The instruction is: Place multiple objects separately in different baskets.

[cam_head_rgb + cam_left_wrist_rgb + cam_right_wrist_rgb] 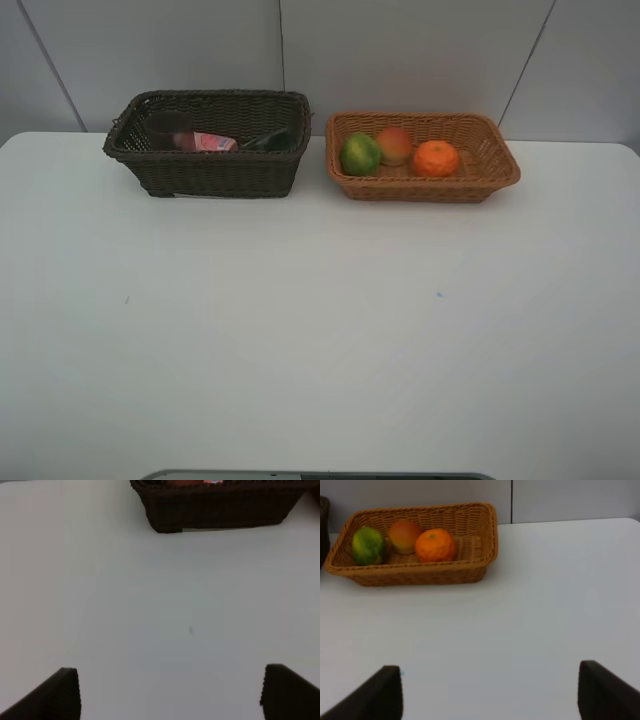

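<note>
The dark brown basket (pixel 215 172) stands at the back left and holds the pink bottle (pixel 208 142), the dark green bottle (pixel 268 140) and the mauve cup (pixel 165 130). The light tan basket (pixel 420 185) stands at the back right and holds the green-yellow fruit (pixel 359 153), the red-yellow fruit (pixel 394 145) and the orange (pixel 436 158). My left gripper (pixel 170 692) is open and empty over bare table, short of the dark basket (pixel 215 507). My right gripper (pixel 487 692) is open and empty, short of the tan basket (pixel 420 572). Neither arm shows in the high view.
The white table (pixel 320 330) runs to a grey panelled wall behind the baskets. A dark strip shows at the table's front edge (pixel 320 476).
</note>
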You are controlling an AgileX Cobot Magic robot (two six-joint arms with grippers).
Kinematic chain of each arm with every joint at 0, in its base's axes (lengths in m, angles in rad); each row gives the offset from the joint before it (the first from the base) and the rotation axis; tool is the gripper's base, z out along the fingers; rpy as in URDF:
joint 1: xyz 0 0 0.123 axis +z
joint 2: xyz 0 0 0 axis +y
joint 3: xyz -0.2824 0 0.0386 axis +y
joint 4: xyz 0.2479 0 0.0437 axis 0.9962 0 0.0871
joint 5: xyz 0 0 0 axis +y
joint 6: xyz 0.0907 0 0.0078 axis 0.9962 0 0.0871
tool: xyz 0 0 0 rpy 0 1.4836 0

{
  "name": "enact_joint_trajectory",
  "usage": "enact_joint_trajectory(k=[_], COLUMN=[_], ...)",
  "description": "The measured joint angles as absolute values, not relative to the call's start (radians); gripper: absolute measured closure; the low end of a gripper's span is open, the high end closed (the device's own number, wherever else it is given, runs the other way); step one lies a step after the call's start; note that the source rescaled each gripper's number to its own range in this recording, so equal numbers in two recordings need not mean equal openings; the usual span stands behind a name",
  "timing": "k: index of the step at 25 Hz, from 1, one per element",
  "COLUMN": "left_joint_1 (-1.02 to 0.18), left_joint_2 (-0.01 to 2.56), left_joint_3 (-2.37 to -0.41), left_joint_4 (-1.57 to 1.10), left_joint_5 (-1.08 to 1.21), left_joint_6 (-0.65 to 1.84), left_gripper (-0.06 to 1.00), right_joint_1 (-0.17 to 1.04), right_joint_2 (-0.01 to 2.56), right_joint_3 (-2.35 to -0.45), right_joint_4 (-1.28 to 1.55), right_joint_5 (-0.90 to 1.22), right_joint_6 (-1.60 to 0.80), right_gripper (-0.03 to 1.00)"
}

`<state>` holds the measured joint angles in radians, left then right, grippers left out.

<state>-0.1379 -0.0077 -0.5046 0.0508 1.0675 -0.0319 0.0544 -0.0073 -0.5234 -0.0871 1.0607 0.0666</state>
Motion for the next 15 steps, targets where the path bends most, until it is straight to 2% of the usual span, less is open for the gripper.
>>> enact_joint_trajectory(k=[15], left_joint_1=[-0.138], left_joint_2=[-0.008], left_joint_3=[-0.505], left_joint_4=[0.052], left_joint_5=[1.067], left_joint_6=[-0.028], left_gripper=[0.02], right_joint_1=[0.054], right_joint_2=[-0.007], right_joint_3=[-0.523], right_joint_4=[-0.087], right_joint_5=[1.061], right_joint_6=[0.067], right_gripper=[0.34])
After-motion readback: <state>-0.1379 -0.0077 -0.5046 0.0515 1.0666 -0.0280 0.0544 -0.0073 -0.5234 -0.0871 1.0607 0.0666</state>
